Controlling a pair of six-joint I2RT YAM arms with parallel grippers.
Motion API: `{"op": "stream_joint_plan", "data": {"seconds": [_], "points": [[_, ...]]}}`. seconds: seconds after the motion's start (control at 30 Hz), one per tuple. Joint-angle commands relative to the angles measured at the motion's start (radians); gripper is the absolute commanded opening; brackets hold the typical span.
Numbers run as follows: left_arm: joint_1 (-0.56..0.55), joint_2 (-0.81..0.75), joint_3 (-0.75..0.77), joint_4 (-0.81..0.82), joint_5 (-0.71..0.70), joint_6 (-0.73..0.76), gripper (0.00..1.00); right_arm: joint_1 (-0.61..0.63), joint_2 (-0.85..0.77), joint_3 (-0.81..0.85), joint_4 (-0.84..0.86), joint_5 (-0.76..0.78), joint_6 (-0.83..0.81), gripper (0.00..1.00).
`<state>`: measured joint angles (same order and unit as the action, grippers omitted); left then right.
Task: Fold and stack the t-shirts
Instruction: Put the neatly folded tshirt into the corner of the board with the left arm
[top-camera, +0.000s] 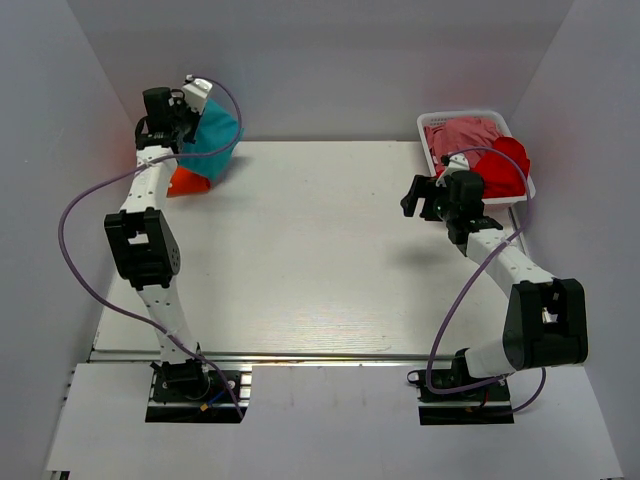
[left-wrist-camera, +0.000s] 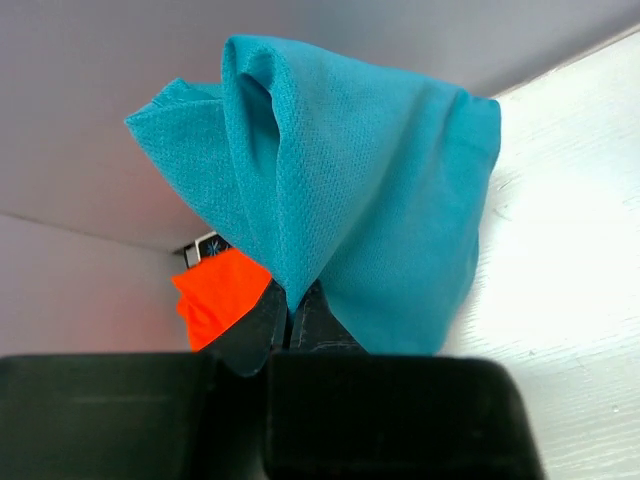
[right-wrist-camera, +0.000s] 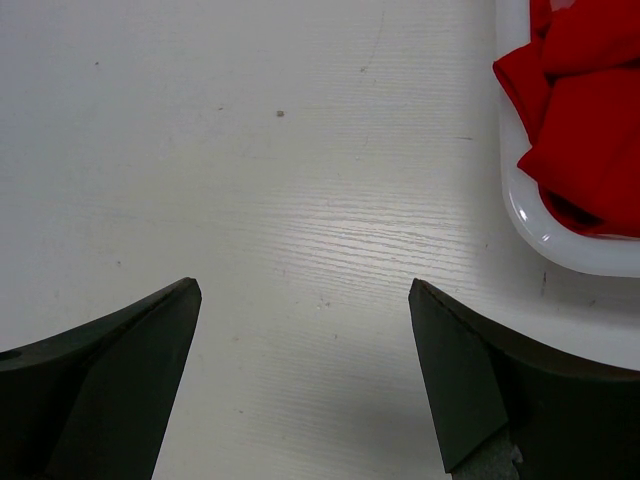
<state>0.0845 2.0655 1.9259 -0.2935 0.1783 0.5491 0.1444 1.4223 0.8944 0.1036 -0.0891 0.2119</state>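
My left gripper (top-camera: 197, 108) is at the far left corner, shut on the teal t-shirt (top-camera: 212, 138), which hangs bunched from it; in the left wrist view the teal cloth (left-wrist-camera: 340, 190) drapes over the closed fingers (left-wrist-camera: 290, 315). The orange t-shirt (top-camera: 186, 181) lies on the table under it and shows beside the fingers in the left wrist view (left-wrist-camera: 220, 295). My right gripper (top-camera: 418, 195) is open and empty above bare table, left of the white basket (top-camera: 470, 118). The basket holds a red t-shirt (top-camera: 503, 165) and a pink one (top-camera: 462, 135); the red one also shows in the right wrist view (right-wrist-camera: 585, 110).
White walls close in the table on the left, back and right. The basket's rim (right-wrist-camera: 540, 235) is just right of my right fingers. Purple cables loop beside both arms.
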Motion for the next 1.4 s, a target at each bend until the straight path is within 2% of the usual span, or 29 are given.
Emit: {"op": "stream_joint_plan", "data": {"seconds": [0.0,0.33,0.67,0.97,1.13,1.23,1.3,1.37], "points": [[0.021,-0.011,0.070,-0.061,0.104,0.011,0.00,0.001,0.004,0.038,0.025,-0.012,-0.014,0.90],[0.073,0.019,0.159,-0.151,0.135,0.029,0.00,0.001,0.004,0.038,0.025,-0.012,-0.003,0.90],[0.126,0.074,0.170,-0.056,0.124,-0.087,0.00,0.003,0.021,0.051,0.011,-0.006,-0.003,0.90],[0.159,0.142,0.170,0.031,0.033,-0.107,0.00,0.004,0.046,0.072,-0.021,0.012,-0.011,0.90],[0.179,0.203,0.217,0.017,-0.055,-0.129,0.00,0.004,0.056,0.078,-0.031,0.028,-0.012,0.90],[0.179,0.237,0.205,0.073,-0.117,-0.139,0.00,0.003,0.070,0.087,-0.041,0.041,-0.017,0.90],[0.179,0.255,0.205,0.102,-0.187,-0.150,0.41,0.004,0.079,0.095,-0.048,0.042,-0.019,0.90],[0.179,0.286,0.231,0.126,-0.280,-0.181,0.90,0.001,0.090,0.103,-0.048,0.032,-0.017,0.90]]}}
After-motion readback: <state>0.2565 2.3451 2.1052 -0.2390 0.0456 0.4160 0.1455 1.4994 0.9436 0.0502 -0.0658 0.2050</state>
